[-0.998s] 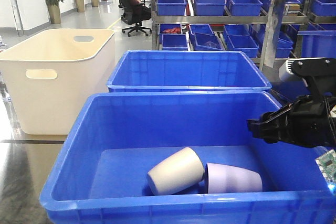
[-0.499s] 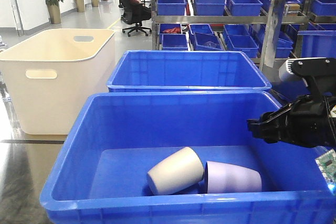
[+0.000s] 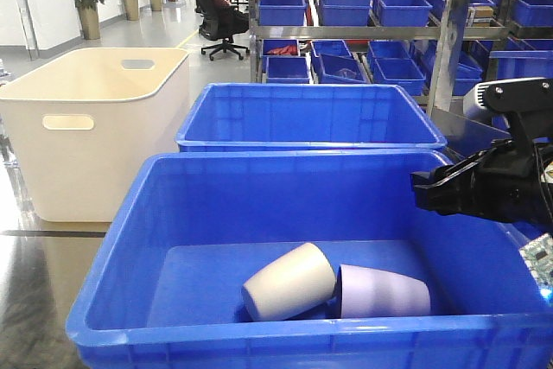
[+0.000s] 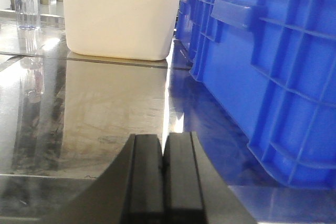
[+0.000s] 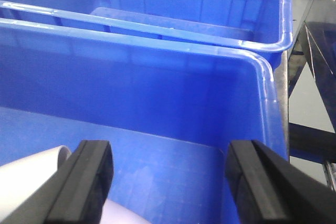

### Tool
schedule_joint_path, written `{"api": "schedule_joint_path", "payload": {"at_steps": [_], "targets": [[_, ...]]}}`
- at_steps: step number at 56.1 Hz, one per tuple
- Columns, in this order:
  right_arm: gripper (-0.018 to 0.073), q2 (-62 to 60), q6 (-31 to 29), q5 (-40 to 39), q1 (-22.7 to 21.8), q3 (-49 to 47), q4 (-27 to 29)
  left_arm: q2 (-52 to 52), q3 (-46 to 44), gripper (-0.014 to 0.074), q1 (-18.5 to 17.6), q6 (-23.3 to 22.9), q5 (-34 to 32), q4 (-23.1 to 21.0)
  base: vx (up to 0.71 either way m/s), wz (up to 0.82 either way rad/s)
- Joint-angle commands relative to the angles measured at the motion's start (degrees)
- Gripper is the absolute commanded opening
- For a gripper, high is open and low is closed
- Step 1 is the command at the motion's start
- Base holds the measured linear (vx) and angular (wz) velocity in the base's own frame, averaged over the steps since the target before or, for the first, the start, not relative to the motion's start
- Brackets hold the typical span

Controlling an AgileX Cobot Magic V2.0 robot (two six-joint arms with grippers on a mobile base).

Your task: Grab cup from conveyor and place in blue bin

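Below and left of the black right pincer (image 3: 423, 192), two plastic cups, cream (image 3: 289, 282) and lilac (image 3: 384, 292), lie touching in the big blue plastic crate (image 3: 112, 300); another blue crate (image 3: 307, 114) sits behind.

Left gripper (image 4: 164, 177) jaws pressed together above the glossy counter (image 4: 94, 108); white tub (image 4: 121, 14) ahead, blue bin (image 4: 273, 72) at right.

Glossy smooth blue plastic seen on the bin (image 3: 121, 239), matt cream finish on one cup (image 3: 289, 281), matt lilac on the other cup (image 3: 384, 292), smooth cream plastic tub (image 3: 95, 127), polished reflective floor (image 4: 94, 108), matt black gripper pads (image 5: 94, 169).
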Motion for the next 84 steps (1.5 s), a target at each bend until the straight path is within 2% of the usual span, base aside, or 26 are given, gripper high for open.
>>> {"api": "schedule_joint_path", "payload": {"at_steps": [1, 21, 31, 43, 55, 59, 64, 73, 79, 84], "targets": [[0.0508, -2.6, -0.6, -4.5, 0.1, -1.8, -0.4, -0.5, 0.3, -0.0007, 0.0, 0.1, -4.4, -0.6, 0.00, 0.00], [0.0508, -19.4, -0.9, -5.1, 6.6, -0.6, -0.9, -0.5, 0.3, -0.0007, 0.0, 0.1, -4.4, -0.6, 0.00, 0.00], [0.0508, -32.4, -0.4, -17.6, 9.2, 10.0, 0.8, -0.5, 0.3, -0.0007, 0.0, 0.1, -4.4, -0.6, 0.00, 0.00], [0.0508, -47.8, 0.2, -27.3, 7.1, 27.1, 1.1, -0.5, 0.3, -0.0007, 0.0, 0.1, -4.4, -0.6, 0.00, 0.00], [0.0496, -61.0, 0.2, -27.2, 0.9, 38.9, -0.5, -0.5, 0.3, -0.0007, 0.0, 0.1, -4.4, -0.6, 0.00, 0.00], [0.0463, -65.2, 0.2, -23.6, -1.7, 41.5, -2.3, -0.5, 0.3, -0.0007, 0.0, 0.1, -4.4, -0.6, 0.00, 0.00], [0.0378, -69.5, 0.6, -17.5, -4.7, 43.5, -2.8, -0.5, 0.3, -0.0007, 0.0, 0.1, -4.4, -0.6, 0.00, 0.00], [0.0142, -75.2, 0.6, -8.2, -9.0, 47.3, -6.6, -0.5, 0.3, -0.0007, 0.0, 0.1, -4.4, -0.6, 0.00, 0.00], [-0.0006, -77.5, 0.5, -8.0, -9.5, 52.3, -8.0, -0.5, 0.3, -0.0007, 0.0, 0.1, -4.4, -0.6, 0.00, 0.00], [-0.0015, -77.6, 0.6, -9.5, -9.5, 57.4, -7.8, -0.5, 0.3, -0.0007, 0.0, 0.1, -4.4, -0.6, 0.00, 0.00]]}}
